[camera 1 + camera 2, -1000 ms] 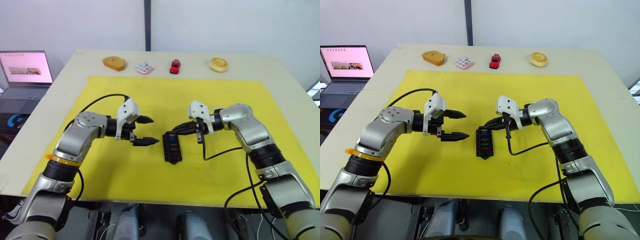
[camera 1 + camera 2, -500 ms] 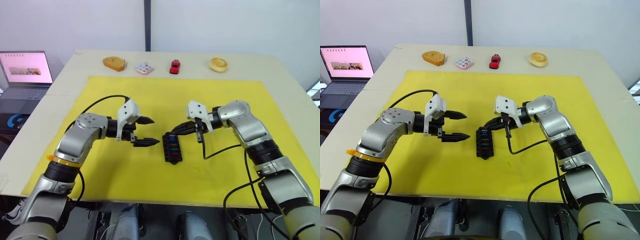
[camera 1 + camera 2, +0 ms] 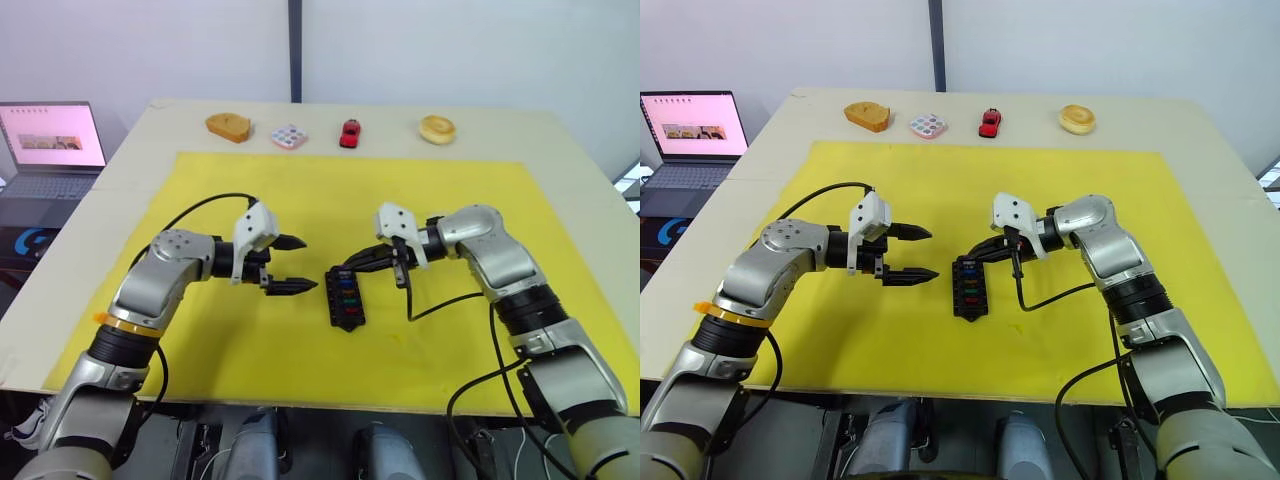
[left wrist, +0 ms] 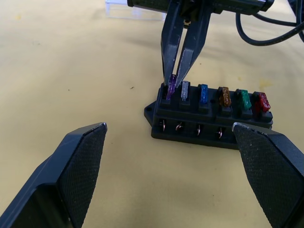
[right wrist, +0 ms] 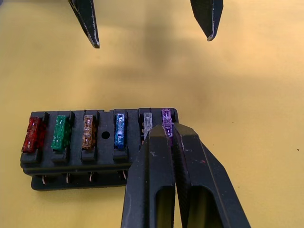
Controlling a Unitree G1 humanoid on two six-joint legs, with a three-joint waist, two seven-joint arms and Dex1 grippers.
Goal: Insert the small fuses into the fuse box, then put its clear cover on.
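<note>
Our right claw (image 4: 183, 57) has its fingers pressed together on the purple fuse (image 4: 172, 85), which stands in the end slot of the fuse box (image 3: 343, 296); we judge the pinch is there to push this last chip fully down. The other five fuses, grey (image 4: 185, 90), blue (image 4: 203, 93), amber (image 4: 223, 96), green (image 4: 243, 99) and red (image 4: 261, 101), already sit in a row beside it. Our left claw (image 3: 290, 263) hangs spread and empty just beside the box, probably waiting to steady it or to fetch the lid. The clear cover (image 4: 133, 10) lies on the yellow mat (image 3: 420, 190) beyond the box, behind our right claw. Far back on the surface (image 3: 560, 130) rest a red toy car (image 3: 350, 132), a white dotted tile (image 3: 289, 136) and two tan pieces, well apart from the work; nothing blocks the box.
</note>
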